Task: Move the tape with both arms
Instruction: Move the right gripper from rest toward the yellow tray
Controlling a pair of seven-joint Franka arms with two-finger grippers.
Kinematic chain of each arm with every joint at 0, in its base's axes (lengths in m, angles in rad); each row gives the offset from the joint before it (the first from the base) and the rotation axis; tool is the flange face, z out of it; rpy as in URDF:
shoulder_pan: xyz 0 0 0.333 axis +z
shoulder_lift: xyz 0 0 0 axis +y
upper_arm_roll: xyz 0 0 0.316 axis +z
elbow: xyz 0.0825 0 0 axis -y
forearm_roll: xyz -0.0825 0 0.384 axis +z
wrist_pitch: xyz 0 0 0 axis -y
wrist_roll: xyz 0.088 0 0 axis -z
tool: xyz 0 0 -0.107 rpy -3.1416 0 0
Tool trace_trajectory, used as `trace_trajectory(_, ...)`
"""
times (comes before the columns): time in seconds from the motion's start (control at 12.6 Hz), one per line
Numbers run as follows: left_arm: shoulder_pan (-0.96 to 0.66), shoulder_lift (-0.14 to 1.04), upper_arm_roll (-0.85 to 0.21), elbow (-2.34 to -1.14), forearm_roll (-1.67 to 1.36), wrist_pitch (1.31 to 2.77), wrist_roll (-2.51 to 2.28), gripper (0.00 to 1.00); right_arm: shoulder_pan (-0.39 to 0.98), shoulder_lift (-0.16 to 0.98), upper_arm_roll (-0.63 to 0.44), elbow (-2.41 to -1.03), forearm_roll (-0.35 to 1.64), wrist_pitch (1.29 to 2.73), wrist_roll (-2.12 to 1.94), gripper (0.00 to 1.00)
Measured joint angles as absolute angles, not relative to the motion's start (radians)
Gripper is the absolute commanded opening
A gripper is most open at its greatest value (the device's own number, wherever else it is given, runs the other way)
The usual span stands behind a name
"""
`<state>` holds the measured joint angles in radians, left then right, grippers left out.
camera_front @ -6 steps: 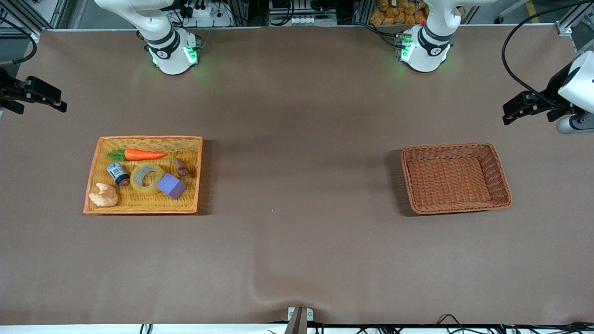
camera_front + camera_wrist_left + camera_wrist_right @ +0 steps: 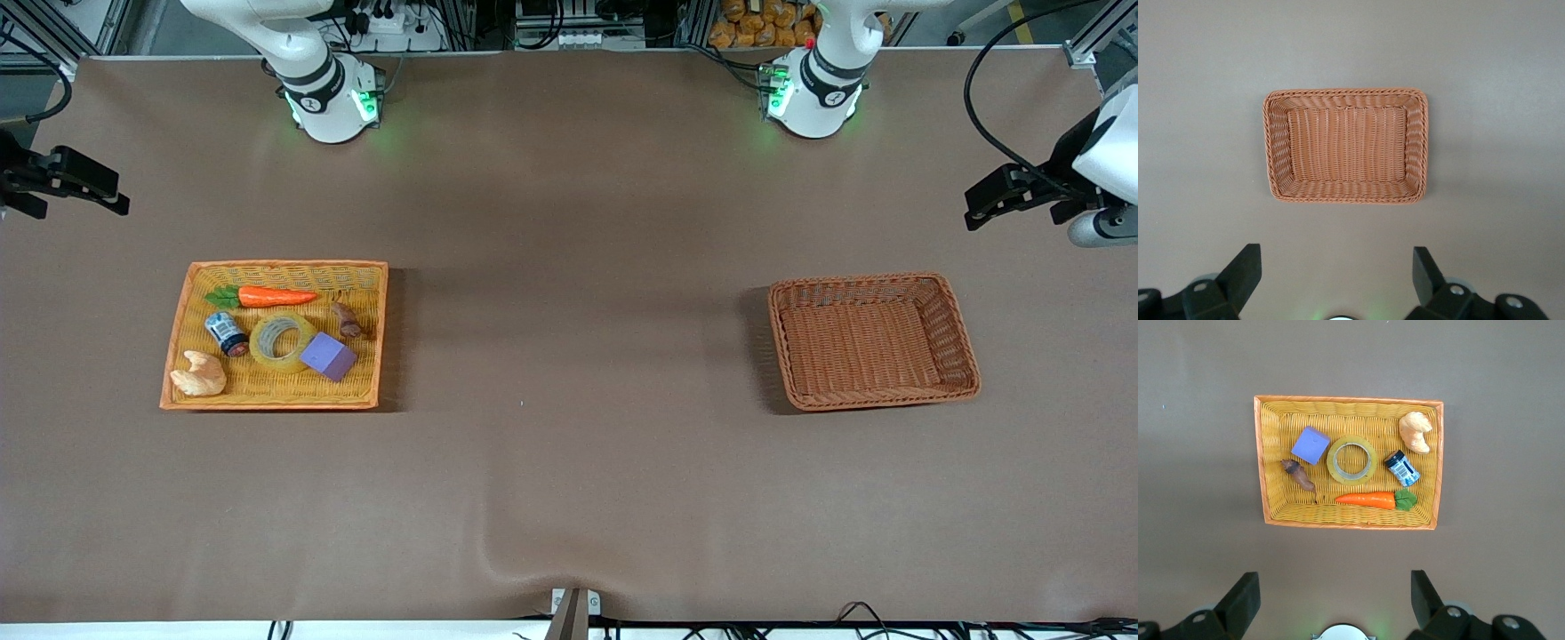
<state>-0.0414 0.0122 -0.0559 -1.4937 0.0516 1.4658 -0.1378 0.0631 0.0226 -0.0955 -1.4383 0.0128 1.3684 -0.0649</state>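
tape [image 2: 282, 341] flat in yellow tray [image 2: 182, 313], between can [image 2: 226, 333] and purple cube [image 2: 328, 356] | right gripper [image 2: 1331, 597] high over tray, fingers spread, ready to descend | left gripper [image 2: 1333, 273] over empty brown basket [image 2: 1347, 199], fingers spread, waiting to receive

Even, soft overhead light fills the room. The brown matte tabletop [image 2: 569, 462] shows no glare. The yellow woven tray [image 2: 182, 311] and the orange-brown wicker basket [image 2: 965, 356] cast short dark shadows sideways. Green glow pools at both arm bases. Everything looks sharp.
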Motion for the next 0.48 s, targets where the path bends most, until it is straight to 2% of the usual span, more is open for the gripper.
trace_trajectory(0.48, -0.053, 0.018, -0.061, -1.494, 0.052, 1.464, -0.138, 1.0, 0.086, 0.027, -0.083, -1.477, 0.014, 1.395, -0.051, 1.0)
